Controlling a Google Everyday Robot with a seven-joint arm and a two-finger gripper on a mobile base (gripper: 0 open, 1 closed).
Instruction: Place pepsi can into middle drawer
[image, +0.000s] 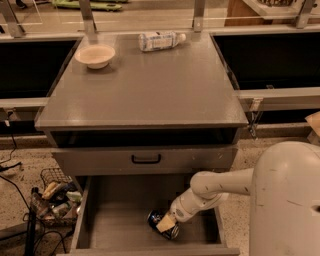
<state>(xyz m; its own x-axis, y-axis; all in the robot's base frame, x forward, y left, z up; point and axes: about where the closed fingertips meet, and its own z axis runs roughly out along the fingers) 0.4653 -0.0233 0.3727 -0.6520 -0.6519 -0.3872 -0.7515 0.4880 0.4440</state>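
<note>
The pepsi can sits low inside the middle drawer, toward its front and slightly right of centre, so we judge the placing nearly done (only release and withdrawal remain). The gripper reaches into the drawer from the right, its jaws closed narrowly around the can.

Grey cabinet surface with a bowl and a bottle on it, seen from above.
A pale, shallow bowl sits at the upper left of the surface. A clear, white-labelled plastic bottle lies on its side at top centre. Below, a closed drawer front has a black handle. A cluttered wire basket stands on the floor, lower left.
</note>
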